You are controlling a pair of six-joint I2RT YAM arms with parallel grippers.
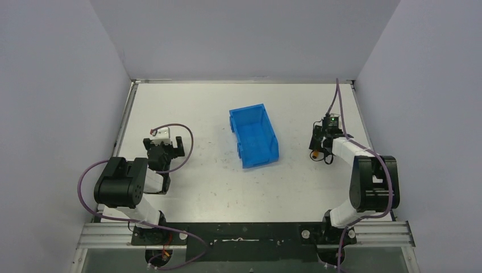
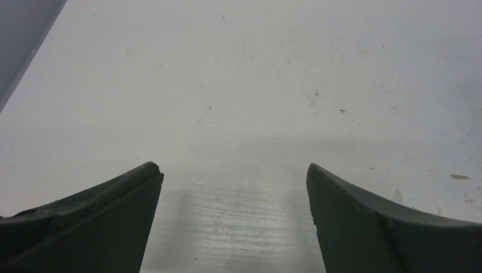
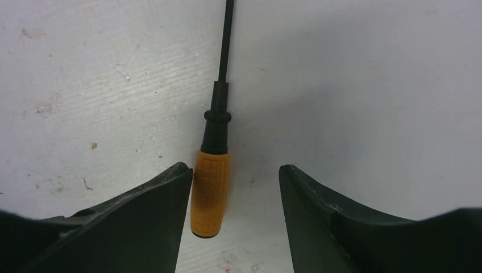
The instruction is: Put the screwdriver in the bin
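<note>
The screwdriver (image 3: pixel 211 190) lies flat on the table, orange handle towards the camera and thin black shaft pointing away. My right gripper (image 3: pixel 234 170) is open with its fingers either side of the handle; the handle sits close against the left finger (image 3: pixel 153 222). In the top view the orange handle end (image 1: pixel 314 154) shows under the right gripper (image 1: pixel 318 147), at the table's right side. The blue bin (image 1: pixel 253 136) stands at the table's middle, apart from both arms. My left gripper (image 2: pixel 234 170) is open and empty over bare table; it also shows in the top view (image 1: pixel 166 143).
White walls enclose the table on three sides. The right wall's edge (image 1: pixel 364 122) is close to the right arm. Purple cables loop off both arms. The table (image 1: pixel 210 182) is white and scuffed.
</note>
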